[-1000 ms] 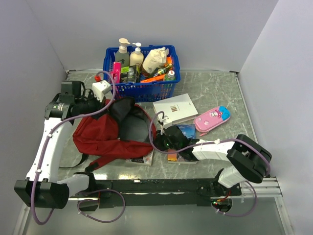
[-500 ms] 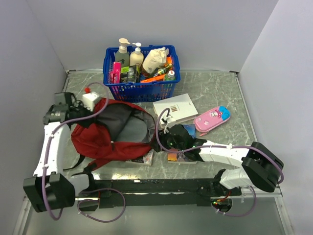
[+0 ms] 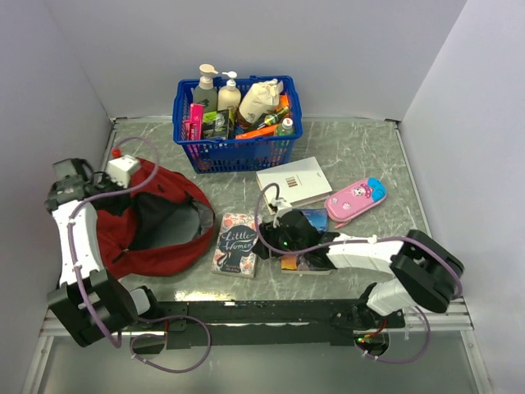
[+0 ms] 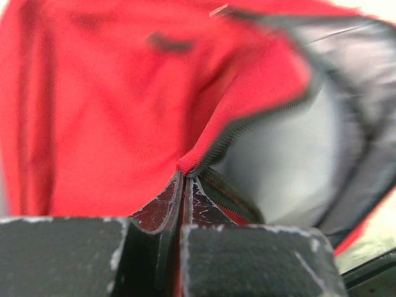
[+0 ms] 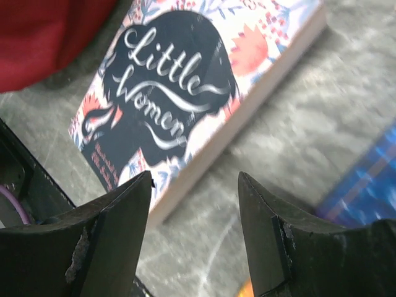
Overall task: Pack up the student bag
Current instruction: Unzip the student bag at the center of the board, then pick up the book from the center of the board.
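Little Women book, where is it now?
The book lies flat, left of centre in the top view, between the student bag and the open right gripper.

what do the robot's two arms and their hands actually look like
The left arm and right arm are both built from white links with chunky black joints, and a thin purple cable runs along each. The left hand and right hand each end in two black fingers, the left hand's scuffed whitish along their edges.

white arm links [image 3: 70, 238], black joints [image 3: 426, 275], looping purple cables [image 5: 13, 205], black tool fingers [image 5: 111, 241], the left hand's scuffed
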